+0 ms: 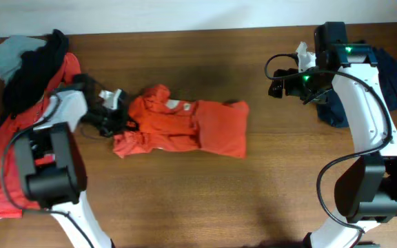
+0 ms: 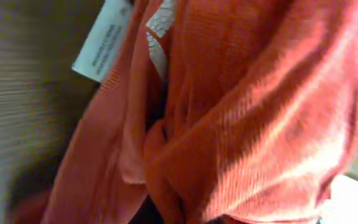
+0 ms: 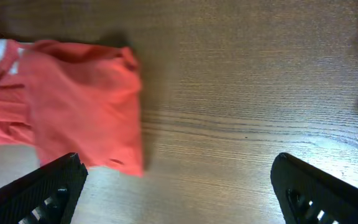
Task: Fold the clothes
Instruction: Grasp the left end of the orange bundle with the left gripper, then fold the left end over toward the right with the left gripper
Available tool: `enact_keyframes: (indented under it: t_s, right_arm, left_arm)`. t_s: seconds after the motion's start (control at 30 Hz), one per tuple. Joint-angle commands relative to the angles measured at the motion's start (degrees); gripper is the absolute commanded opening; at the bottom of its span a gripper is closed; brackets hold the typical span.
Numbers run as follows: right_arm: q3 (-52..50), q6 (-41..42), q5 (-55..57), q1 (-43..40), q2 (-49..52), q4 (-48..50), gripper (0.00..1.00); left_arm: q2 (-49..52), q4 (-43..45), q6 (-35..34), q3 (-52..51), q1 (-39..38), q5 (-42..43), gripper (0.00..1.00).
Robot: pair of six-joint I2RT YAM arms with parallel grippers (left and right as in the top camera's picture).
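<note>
The orange-red T-shirt (image 1: pixel 185 127) lies crumpled and partly folded left of the table's middle, with a white neck label (image 2: pixel 101 43). My left gripper (image 1: pixel 116 120) is at the shirt's left end. In the left wrist view the bunched fabric (image 2: pixel 247 93) fills the frame and hides the fingers, which appear shut on it. My right gripper (image 1: pixel 276 81) is open and empty above bare wood, well to the right of the shirt. The right wrist view shows the shirt's right edge (image 3: pixel 79 93) beyond the spread fingers (image 3: pixel 176 168).
At the far left lies a pile with a black piece (image 1: pixel 36 69), a grey-blue piece (image 1: pixel 12 55) and another orange-red shirt (image 1: pixel 5 165). A navy piece (image 1: pixel 391 76) lies at the back right, behind the right arm. The table is brown wood (image 1: pixel 281 172).
</note>
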Motion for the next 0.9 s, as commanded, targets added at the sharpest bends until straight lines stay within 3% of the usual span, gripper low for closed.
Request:
enact_keyframes:
  t_s: [0.0, 0.23, 0.5, 0.87]
  right_arm:
    - [0.7, -0.7, -0.7, -0.2, -1.2, 0.0, 0.99]
    - [0.7, -0.6, -0.7, -0.2, -1.2, 0.0, 0.99]
    - [0.7, -0.6, -0.7, -0.2, -1.2, -0.1, 0.99]
    - [0.7, -0.6, -0.7, -0.2, -1.2, -0.5, 0.99]
  left_arm:
    - [-5.7, -0.1, 0.7, 0.1, 1.8, -1.0, 0.0]
    - [-8.6, -0.1, 0.1, 0.8, -0.3, -0.9, 0.01]
    - [-12.5, -0.1, -2.1, 4.6, -10.9, -2.6, 0.01]
    - [-12.8, 1.2, -4.6, 10.4, -29.4, -17.0, 0.01]
